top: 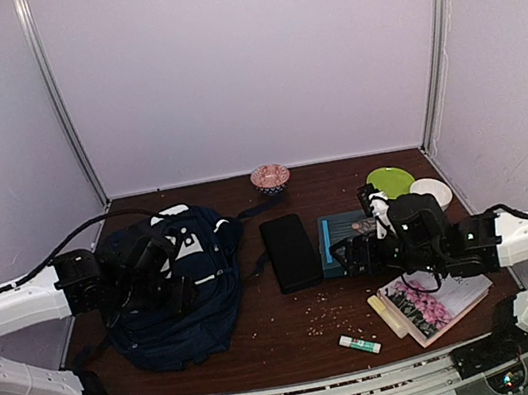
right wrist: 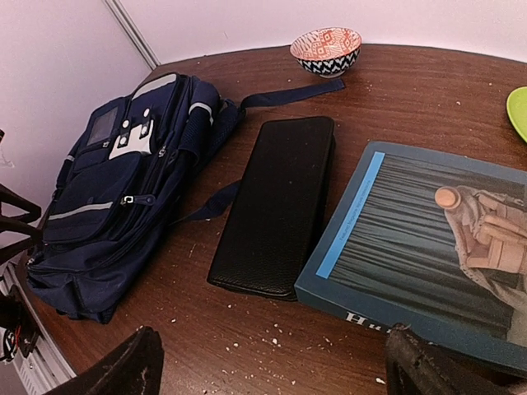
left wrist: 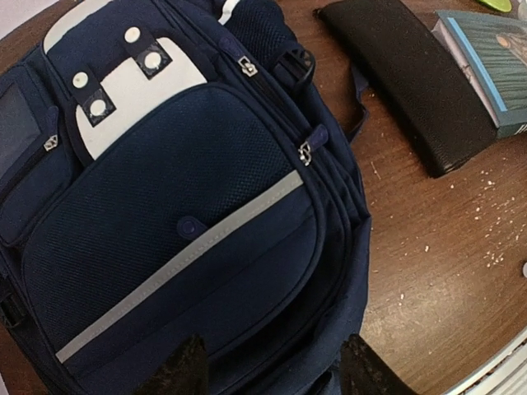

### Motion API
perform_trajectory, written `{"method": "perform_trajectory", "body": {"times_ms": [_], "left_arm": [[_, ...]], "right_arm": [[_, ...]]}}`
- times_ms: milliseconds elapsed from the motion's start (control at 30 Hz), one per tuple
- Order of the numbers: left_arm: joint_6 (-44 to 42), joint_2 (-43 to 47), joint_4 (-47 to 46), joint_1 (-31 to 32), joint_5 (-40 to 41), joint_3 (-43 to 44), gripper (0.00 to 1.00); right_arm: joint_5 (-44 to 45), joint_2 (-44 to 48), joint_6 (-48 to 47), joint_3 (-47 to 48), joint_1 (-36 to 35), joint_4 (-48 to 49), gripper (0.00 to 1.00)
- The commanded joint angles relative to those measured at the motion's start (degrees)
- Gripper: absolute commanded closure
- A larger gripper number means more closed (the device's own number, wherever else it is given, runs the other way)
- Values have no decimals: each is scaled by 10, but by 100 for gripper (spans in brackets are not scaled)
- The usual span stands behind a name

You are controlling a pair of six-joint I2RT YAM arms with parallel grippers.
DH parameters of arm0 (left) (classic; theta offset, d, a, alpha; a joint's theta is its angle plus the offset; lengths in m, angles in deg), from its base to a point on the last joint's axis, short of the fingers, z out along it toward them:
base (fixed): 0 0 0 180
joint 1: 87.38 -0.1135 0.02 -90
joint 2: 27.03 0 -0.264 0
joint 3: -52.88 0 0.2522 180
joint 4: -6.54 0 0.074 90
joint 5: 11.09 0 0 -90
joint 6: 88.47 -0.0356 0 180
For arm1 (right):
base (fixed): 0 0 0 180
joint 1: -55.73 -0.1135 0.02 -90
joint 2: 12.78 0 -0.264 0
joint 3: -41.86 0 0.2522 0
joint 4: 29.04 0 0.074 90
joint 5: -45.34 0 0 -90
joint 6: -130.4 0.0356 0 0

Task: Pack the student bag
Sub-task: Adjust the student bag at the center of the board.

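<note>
Dark brown wooden table (top: 269,347), flecked with pale crumbs, stands inside plain lilac walls. Above its left side the left gripper (left wrist: 272,374) hangs with jaws partly open and nothing between them, just over the lower front of the large navy-blue fabric backpack with white stripes (left wrist: 181,222). The backpack lies flat with its zips apparently closed, so opening it looks like the first job. The right gripper (right wrist: 276,370), open wider and empty, hovers at the near edge of the teal hardcover book (right wrist: 428,239), probably chosen as cargo. Just beside the book lies the long black textured case (right wrist: 276,206), between book and bag
</note>
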Motion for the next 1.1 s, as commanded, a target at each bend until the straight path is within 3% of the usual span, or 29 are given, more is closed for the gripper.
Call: {"method": "perform_trajectory", "body": {"times_ms": [0, 200, 333, 500, 733, 867, 967, 1067], "left_arm": [[11, -46, 7, 19, 5, 4, 6], [26, -118, -7, 25, 60, 19, 7], [20, -119, -16, 24, 87, 38, 9], [-25, -136, -23, 24, 25, 51, 13], [-66, -80, -50, 26, -92, 24, 9], [-74, -109, -19, 26, -79, 23, 13], [-71, -132, -17, 26, -73, 19, 25], [-60, -144, -16, 26, -56, 17, 27]], "right_arm": [[1, -10, 11, -10, -3, 21, 6], [-10, -29, 30, -18, -5, 53, 6], [-15, -43, 31, -3, -14, 53, 6], [-22, -56, 30, 7, -18, 59, 7], [-29, -75, 36, 13, -21, 73, 7], [-29, -87, 43, 18, -24, 79, 7], [-27, -90, 50, 18, -31, 82, 7], [-19, -89, 52, 18, -38, 76, 7]]}}
